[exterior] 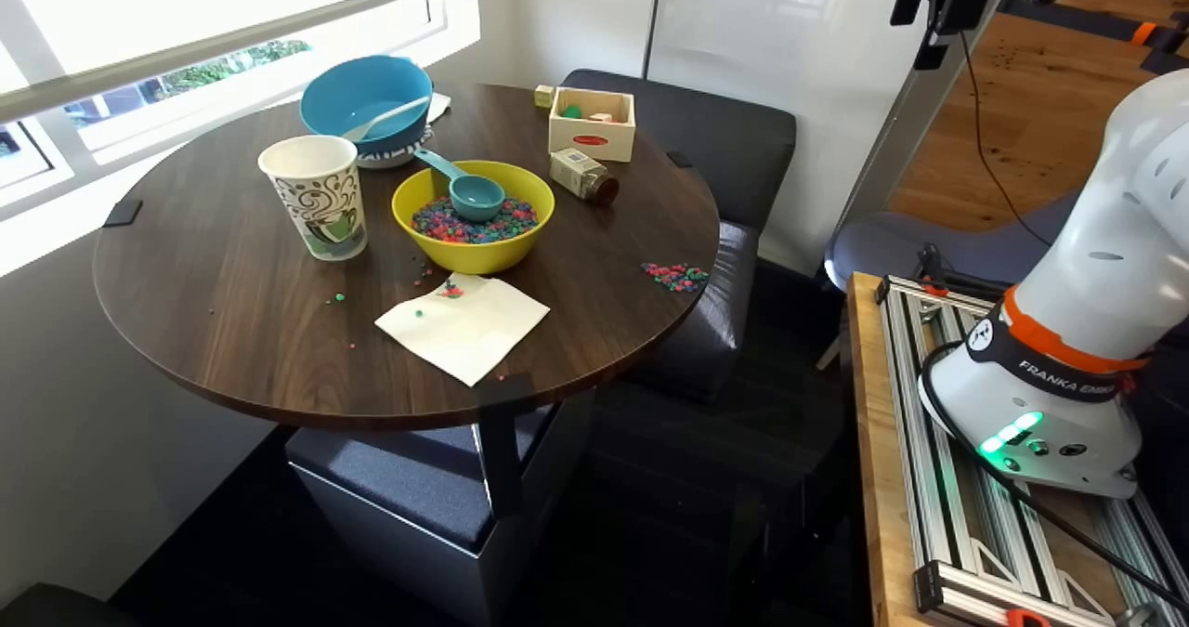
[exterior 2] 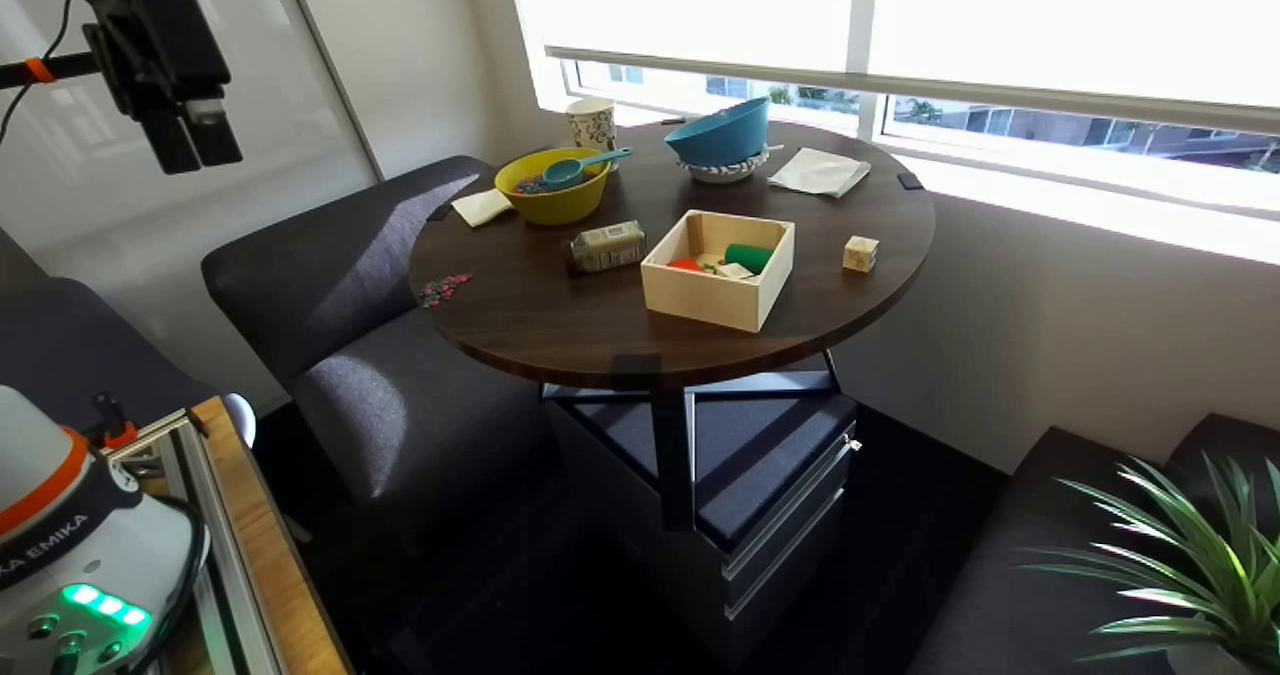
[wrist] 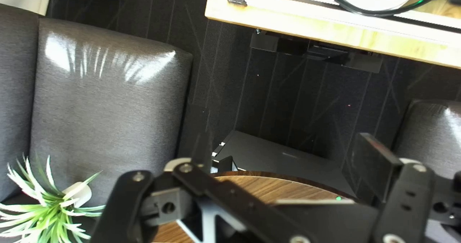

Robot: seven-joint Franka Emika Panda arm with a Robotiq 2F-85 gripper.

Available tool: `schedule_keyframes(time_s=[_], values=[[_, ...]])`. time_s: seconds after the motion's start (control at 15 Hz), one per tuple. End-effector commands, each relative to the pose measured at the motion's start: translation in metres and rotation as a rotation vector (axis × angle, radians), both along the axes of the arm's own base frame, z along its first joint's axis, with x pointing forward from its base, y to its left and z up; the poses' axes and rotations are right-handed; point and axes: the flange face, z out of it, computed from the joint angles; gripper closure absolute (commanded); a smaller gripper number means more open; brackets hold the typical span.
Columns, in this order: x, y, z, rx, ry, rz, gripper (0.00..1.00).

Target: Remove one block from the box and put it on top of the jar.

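Round tabletop (exterior 2: 560,320), dark wood. Box (exterior 2: 700,295): pale wood, open-topped, upright. Inside it, jumbled together: a green block (exterior 2: 748,257), a red block (exterior 2: 686,265), a pale block (exterior 2: 735,271). A wooden cube (exterior 2: 860,254) sits outside, near the box, in both exterior views; the box stands between it and the jar.

Jar (exterior: 578,174) on its side, just beside the box, brown lid (exterior: 606,190) turned away from it. Touching or apart, cannot tell.

Fingers (wrist: 374,167) spread wide in the wrist view, dark floor (wrist: 273,99) showing beyond them. In both exterior views they hang well apart from the box and jar.

Elsewhere on the wood: yellow bowl (exterior: 483,257) with small coloured bits (exterior: 441,223), a teal scoop (exterior: 476,197) lying in it, handle over the rim. Paper cup (exterior: 325,209) upright nearby. Blue bowl (exterior: 320,97) tilted on top of a patterned bowl (exterior 2: 725,170). White napkin (exterior: 464,330) just beside the yellow bowl, a few bits on it; folded napkin (exterior 2: 820,172) near the blue bowl. Patch of bits (exterior: 676,277) close to the tabletop's edge.
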Motion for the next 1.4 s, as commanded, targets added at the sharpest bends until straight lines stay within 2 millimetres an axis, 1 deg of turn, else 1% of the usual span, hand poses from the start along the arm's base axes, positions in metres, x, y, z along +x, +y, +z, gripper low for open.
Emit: schedule_keyframes(time_s=[0.0, 0.07, 0.2, 0.33, 0.47, 0.53, 0.67, 0.87, 1.0, 1.13, 1.33], values=[[0.015, -0.022, 0.015, 0.017, -0.034, -0.115, 0.00], [0.019, -0.027, 0.019, 0.024, -0.044, -0.144, 0.00], [0.033, -0.034, 0.026, 0.063, -0.074, -0.201, 0.00], [0.048, -0.040, 0.027, 0.131, -0.090, -0.279, 0.00], [0.055, -0.042, 0.026, 0.160, -0.096, -0.281, 0.00], [0.042, -0.038, 0.028, 0.126, -0.097, -0.246, 0.00], [0.051, -0.041, 0.026, 0.142, -0.089, -0.257, 0.00], [0.054, -0.041, 0.025, 0.145, -0.084, -0.260, 0.00], [0.063, -0.043, 0.024, 0.149, -0.098, -0.326, 0.00], [0.074, -0.048, 0.031, 0.143, -0.157, -0.413, 0.00], [0.098, -0.061, 0.036, 0.132, -0.236, -0.571, 0.00]])
